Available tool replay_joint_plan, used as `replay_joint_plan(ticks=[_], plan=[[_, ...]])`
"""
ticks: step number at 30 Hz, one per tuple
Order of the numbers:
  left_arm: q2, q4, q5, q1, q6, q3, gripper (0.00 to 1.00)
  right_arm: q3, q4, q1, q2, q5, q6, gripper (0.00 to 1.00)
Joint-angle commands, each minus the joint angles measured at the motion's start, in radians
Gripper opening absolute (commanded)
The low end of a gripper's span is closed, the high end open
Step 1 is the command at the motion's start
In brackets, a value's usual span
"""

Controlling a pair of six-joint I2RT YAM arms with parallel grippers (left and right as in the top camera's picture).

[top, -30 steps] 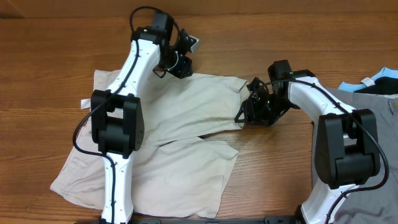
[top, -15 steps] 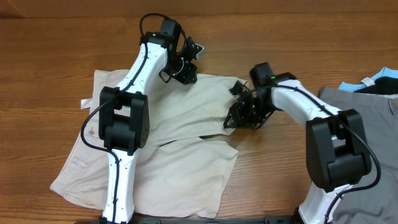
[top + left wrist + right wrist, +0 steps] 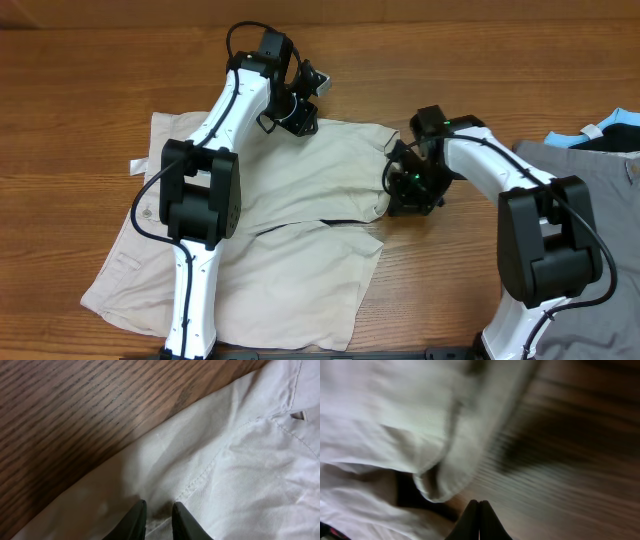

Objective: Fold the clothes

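Flat across the left and middle of the wooden tabletop [image 3: 80, 100] lie the pale beige shorts [image 3: 290, 280], spread open with one leg reaching toward the near edge and the other running to the right, a small white tag [image 3: 135, 165] sticking out at their left edge. At the far edge of the cloth the left fingers [image 3: 134, 522] sit on the fabric, drawn close together with a small pucker of cloth and the end of a stitched seam lying loose beneath the narrow gap between them. Over at the right end of the upper leg, the right fingers [image 3: 470, 527] are pressed tip to tip with nothing visible between them; they rest just beside a rolled-over fold of the hem, with bare wood to their right, though this view is blurred. Well apart from the shorts, at the right edge of the tabletop, lies a grey garment [image 3: 612, 168], partly covered by the right arm [image 3: 545, 230].
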Motion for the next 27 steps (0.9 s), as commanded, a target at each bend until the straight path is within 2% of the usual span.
replay_joint_plan(ticks=[1, 2, 3, 5, 6, 12, 19, 27], plan=[[0.005, 0.006, -0.003, -0.006, 0.022, 0.025, 0.22, -0.006, -0.020, -0.010, -0.042, 0.065, 0.004, 0.04], [0.005, 0.005, -0.003, -0.006, 0.022, 0.025, 0.22, -0.006, -0.021, -0.010, -0.042, 0.051, 0.000, 0.04], [0.005, 0.005, -0.003, -0.006, 0.022, 0.025, 0.22, -0.006, -0.013, -0.007, -0.042, 0.023, -0.008, 0.09], [0.005, 0.006, -0.003, -0.006, 0.022, 0.025, 0.22, -0.006, 0.013, -0.001, -0.042, -0.034, -0.032, 0.34], [0.005, 0.006, -0.003, -0.006, 0.022, 0.025, 0.23, -0.006, 0.027, 0.002, -0.042, -0.057, -0.034, 0.40], [0.005, 0.005, -0.003, -0.006, 0.022, 0.025, 0.24, -0.006, 0.076, 0.035, -0.042, -0.123, -0.054, 0.44], [0.005, 0.005, -0.003, -0.006, 0.022, 0.025, 0.26, -0.006, 0.104, 0.084, -0.042, -0.159, -0.086, 0.44], [0.005, 0.005, -0.002, -0.006, 0.022, 0.025, 0.26, -0.044, 0.143, 0.102, -0.039, 0.003, -0.064, 0.43]])
